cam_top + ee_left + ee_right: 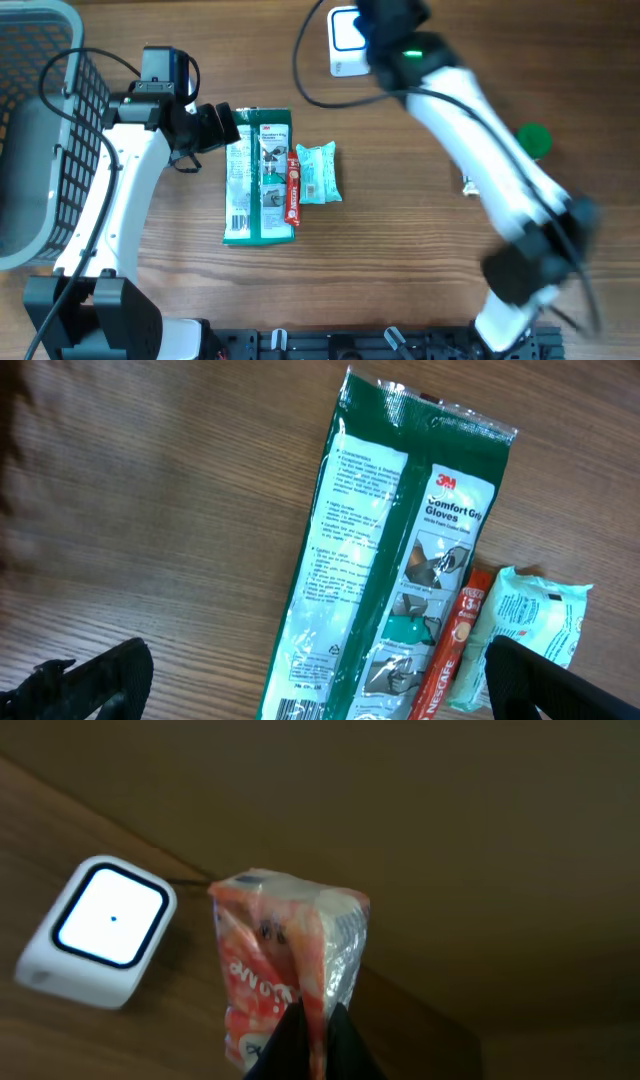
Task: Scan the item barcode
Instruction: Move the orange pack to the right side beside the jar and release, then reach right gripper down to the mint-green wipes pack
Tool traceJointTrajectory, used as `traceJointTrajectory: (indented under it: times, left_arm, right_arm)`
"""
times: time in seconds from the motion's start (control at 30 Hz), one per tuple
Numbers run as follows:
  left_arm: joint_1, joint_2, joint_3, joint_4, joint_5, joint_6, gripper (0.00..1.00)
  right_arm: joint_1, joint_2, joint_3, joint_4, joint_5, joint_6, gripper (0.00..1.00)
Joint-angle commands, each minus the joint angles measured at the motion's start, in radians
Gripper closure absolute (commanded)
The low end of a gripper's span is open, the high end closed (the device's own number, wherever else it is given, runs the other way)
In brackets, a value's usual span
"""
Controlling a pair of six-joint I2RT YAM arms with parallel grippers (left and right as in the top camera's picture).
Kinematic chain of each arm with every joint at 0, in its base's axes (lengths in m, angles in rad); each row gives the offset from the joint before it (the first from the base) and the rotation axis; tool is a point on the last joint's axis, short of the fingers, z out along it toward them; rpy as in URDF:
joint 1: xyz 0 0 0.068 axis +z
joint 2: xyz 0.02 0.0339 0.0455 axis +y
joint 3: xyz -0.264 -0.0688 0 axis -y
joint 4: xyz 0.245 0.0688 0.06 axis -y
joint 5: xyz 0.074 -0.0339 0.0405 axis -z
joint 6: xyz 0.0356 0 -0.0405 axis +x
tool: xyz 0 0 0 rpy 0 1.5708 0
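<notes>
**Right arm.** The right gripper (312,1025) is pressed together on the lower edge of an orange-and-white wrapped pack (285,955). The pack stands upright above the dark fingertips (290,1038). Its print is blurred and cannot be read, and its lower end is cut off by the frame edge. In the wrist view, the white barcode scanner (97,930) lies on the table to the left of the pack, with its lit window facing up. How high the pack is held over the table cannot be told.

**Overhead view.** The right arm is motion-blurred. The pack is out of view past the top edge, and the wrist hides part of the scanner (343,45). A black cable (300,70) runs in from the top edge and passes over the arm. A green object (534,139) beside the arm is partly hidden, and its type cannot be made out.

**Left arm.** The left gripper (222,125) is spread wide and holds nothing. In the wrist view only the ends of its fingers (100,680) show, at the bottom corners. It sits at the top left corner of a green 3M glove packet (258,175). It does not touch the packet.

**Table.** A red stick sachet (293,190) lies against the packet's right edge. A pale teal pack (318,172) lies just beside the sachet, and its label is too small to read. A wire basket (60,60) is cut off at the left edge of the view.
</notes>
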Motion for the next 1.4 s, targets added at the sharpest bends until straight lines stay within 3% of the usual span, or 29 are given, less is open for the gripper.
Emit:
traceJointTrajectory:
  times: [0.0, 0.2, 0.33, 0.7, 0.8, 1.0, 1.03, 1.2, 1.27, 1.37]
  left_arm:
    - [-0.002, 0.001, 0.008, 0.000, -0.013, 0.015, 0.00]
    - [-0.002, 0.001, 0.008, 0.000, -0.013, 0.016, 0.00]
    - [-0.002, 0.001, 0.008, 0.000, -0.013, 0.016, 0.00]
    - [-0.002, 0.001, 0.008, 0.000, -0.013, 0.016, 0.00]
    - [-0.002, 0.001, 0.008, 0.000, -0.013, 0.015, 0.00]
    - [-0.002, 0.001, 0.008, 0.000, -0.013, 0.016, 0.00]
    - [-0.002, 0.001, 0.008, 0.000, -0.013, 0.016, 0.00]
    - [-0.002, 0.001, 0.008, 0.000, -0.013, 0.016, 0.00]
    - [-0.002, 0.001, 0.008, 0.000, -0.013, 0.016, 0.00]
    - [-0.002, 0.001, 0.008, 0.000, -0.013, 0.016, 0.00]
  right_arm:
    - [-0.047, -0.156, 0.013, -0.154, -0.124, 0.167, 0.96]
    - [-0.163, -0.215, 0.008, -0.561, -0.327, 0.268, 0.95]
    - [-0.246, -0.201, -0.091, -0.679, -0.398, 0.390, 0.95]
    - [-0.370, -0.196, -0.643, -0.430, -0.371, 0.486, 0.90]
    - [-0.388, -0.196, -0.693, -0.372, -0.228, 0.586, 0.93]
    - [-0.393, -0.196, -0.694, -0.323, -0.177, 0.582, 0.93]
    - [-0.393, -0.196, -0.694, -0.320, -0.176, 0.572, 0.89]
    - [-0.393, -0.196, -0.694, -0.310, -0.166, 0.573, 0.37]
    - [-0.393, -0.196, -0.694, -0.291, -0.204, 0.577, 0.29]
    - [-0.393, -0.196, -0.694, -0.215, -0.451, 0.579, 0.24]
